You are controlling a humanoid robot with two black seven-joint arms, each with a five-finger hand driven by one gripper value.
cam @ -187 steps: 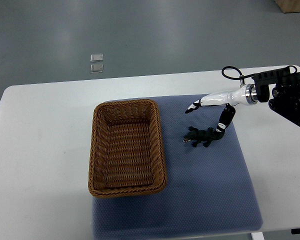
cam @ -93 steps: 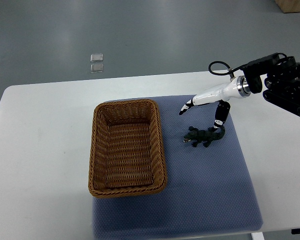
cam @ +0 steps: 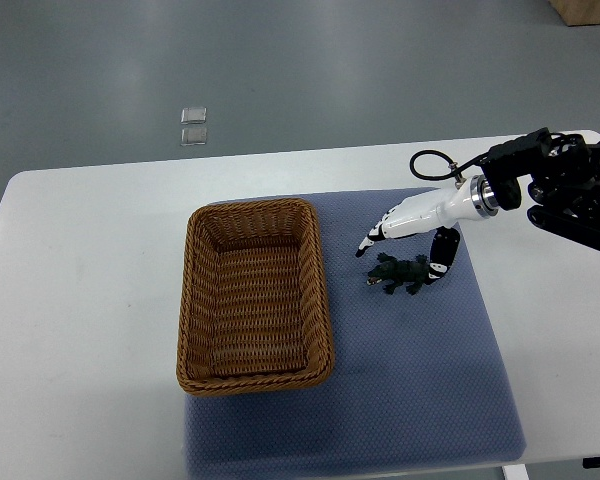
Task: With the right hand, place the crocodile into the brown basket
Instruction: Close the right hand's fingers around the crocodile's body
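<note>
No words, numbers, labels or signs can be read anywhere around the right hand (cam: 412,218).
</note>
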